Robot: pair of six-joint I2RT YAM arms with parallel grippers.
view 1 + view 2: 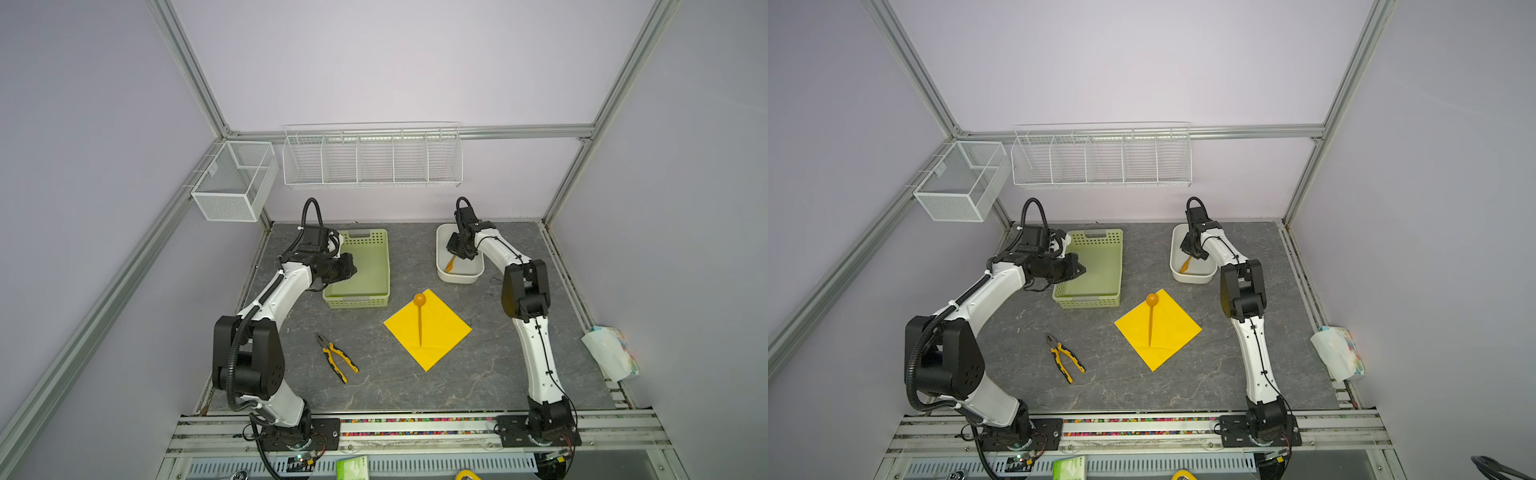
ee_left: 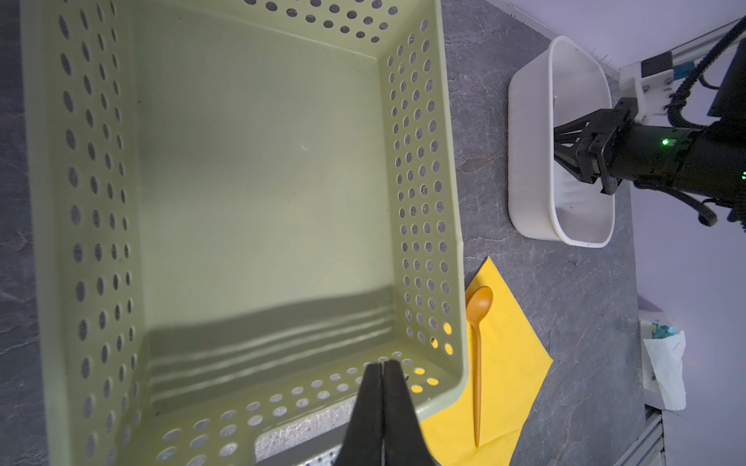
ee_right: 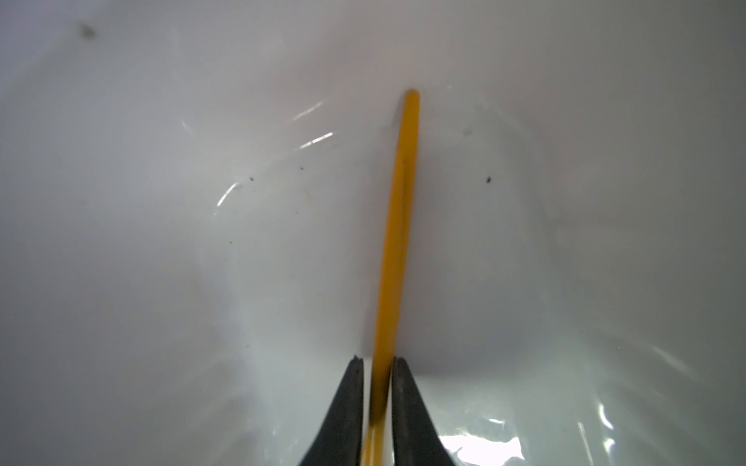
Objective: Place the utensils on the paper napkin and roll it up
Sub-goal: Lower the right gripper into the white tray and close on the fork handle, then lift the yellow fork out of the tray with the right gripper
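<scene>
— Grey stone-patterned tabletop (image 1: 415, 386), pale lilac walls behind it. Where was the right pincer (image 3: 377, 363)?
— Down inside the white rounded plastic tub (image 1: 459, 279). Its jaws stood only slightly apart, one on either side of the thin orange plastic long-handled utensil (image 3: 397, 226). Whether they pressed on the handle, I couldn't tell.
— Which end of it showed?
— In the right wrist view, the rounded handle tip reached away from the fingertips. The other end ran back between the fingers and was cut off. In both top views only a short orange stub showed below the pincer.
— And the left pincer (image 2: 381, 365)?
— Closed, holding nothing, over the pale green perforated plastic basket (image 1: 385, 266), just inside one wall.
— The rest?
— The orange plastic round-bowled spoon (image 1: 419, 318) lay on the bright yellow square paper napkin (image 1: 440, 336). They were just beyond that wall from the left pincer and well apart from the right one. The basket hid part of the napkin in the left wrist view.
</scene>
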